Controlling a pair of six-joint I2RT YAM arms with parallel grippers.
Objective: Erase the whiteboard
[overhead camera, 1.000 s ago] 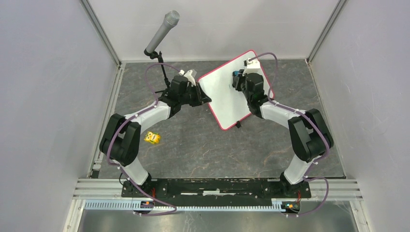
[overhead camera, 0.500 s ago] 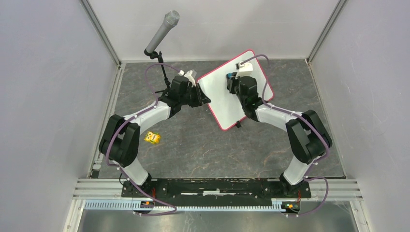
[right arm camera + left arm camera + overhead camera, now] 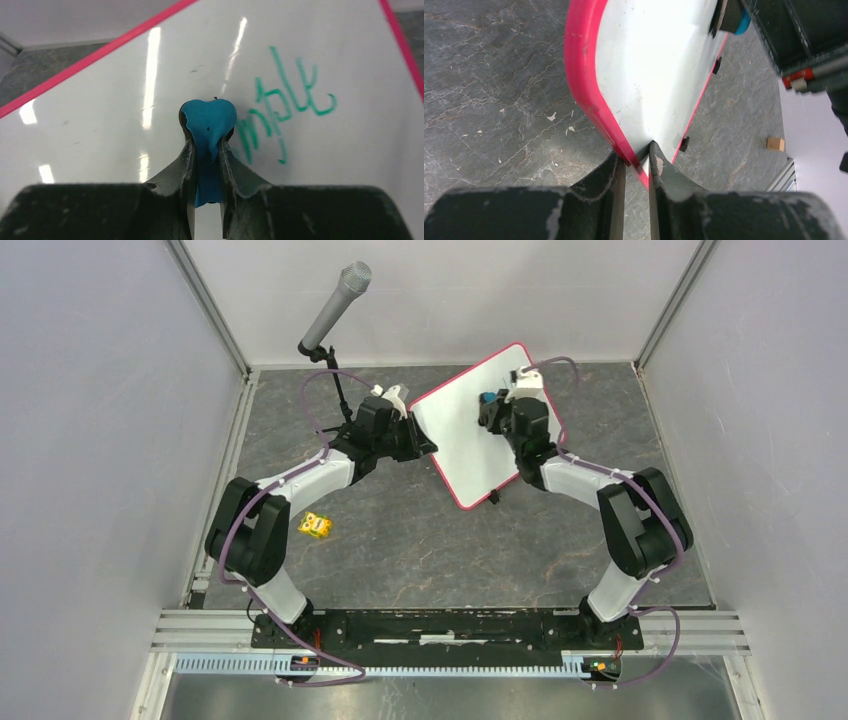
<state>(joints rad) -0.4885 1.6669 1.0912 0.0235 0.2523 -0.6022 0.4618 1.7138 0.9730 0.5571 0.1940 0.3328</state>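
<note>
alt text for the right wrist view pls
The right gripper pinches a blue eraser at the face of the whiteboard, just left of green handwriting. A pink-red frame edges the board.

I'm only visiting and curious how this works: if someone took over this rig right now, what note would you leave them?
Left gripper: shut on the pink edge of the whiteboard, steadying it.
Right gripper: shut on the blue eraser, its tip at the board face beside the green writing.
Done: the face on the eraser's other side looks clean.
Left: wipe off the green writing.
</note>
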